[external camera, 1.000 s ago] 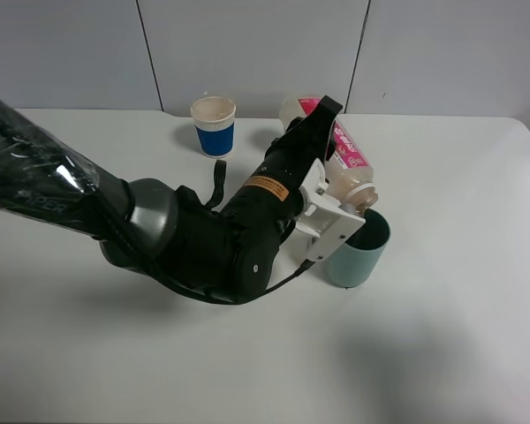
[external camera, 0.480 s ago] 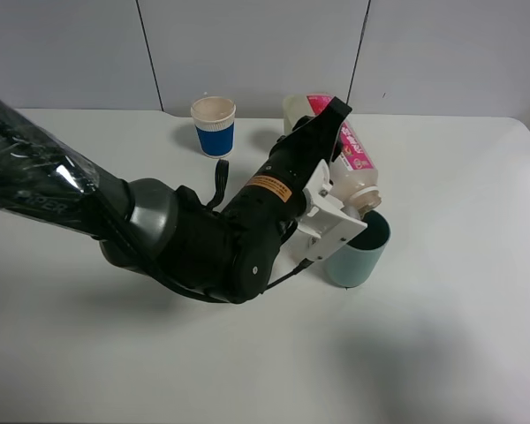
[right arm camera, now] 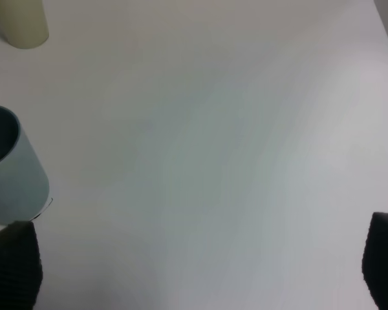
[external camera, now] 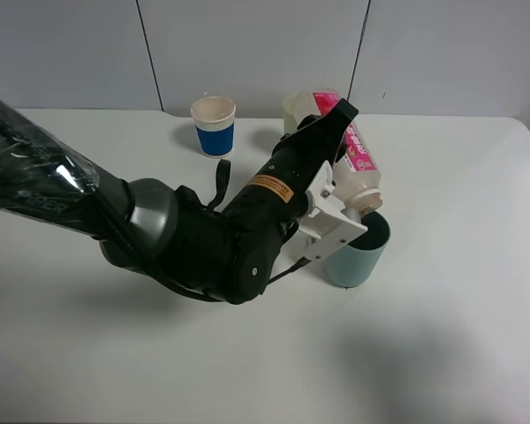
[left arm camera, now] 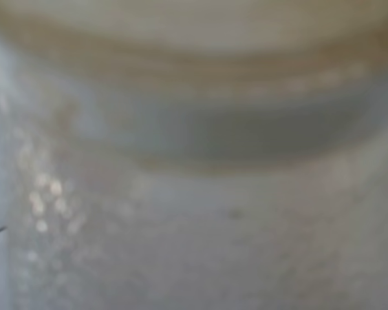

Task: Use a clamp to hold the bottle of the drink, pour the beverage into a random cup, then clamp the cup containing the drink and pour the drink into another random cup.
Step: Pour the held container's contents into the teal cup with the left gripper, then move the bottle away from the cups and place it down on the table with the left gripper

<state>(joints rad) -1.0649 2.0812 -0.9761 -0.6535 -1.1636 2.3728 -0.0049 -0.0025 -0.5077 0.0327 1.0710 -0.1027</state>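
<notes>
My left gripper (external camera: 334,157) is shut on the drink bottle (external camera: 360,170), a pale bottle with a pink label. The bottle is tilted steeply, its mouth down over the open teal cup (external camera: 358,254). In the left wrist view only a blurred close-up of the bottle (left arm camera: 194,206) shows. A blue-and-white paper cup (external camera: 214,126) stands at the back left. A cream cup (external camera: 293,109) stands behind the bottle. My right gripper (right arm camera: 197,261) is open and empty over bare table, with the teal cup (right arm camera: 10,171) and the cream cup (right arm camera: 21,22) off to one side.
The bulky black left arm (external camera: 159,230) stretches from the left edge across the middle of the white table (external camera: 459,336). A grey panelled wall (external camera: 247,44) closes the back. The table's far right corner (external camera: 526,128) is near.
My left gripper has turned the bottle steeper: its base has swung up and to the right while its mouth stays over the teal cup. The cups have not moved.
</notes>
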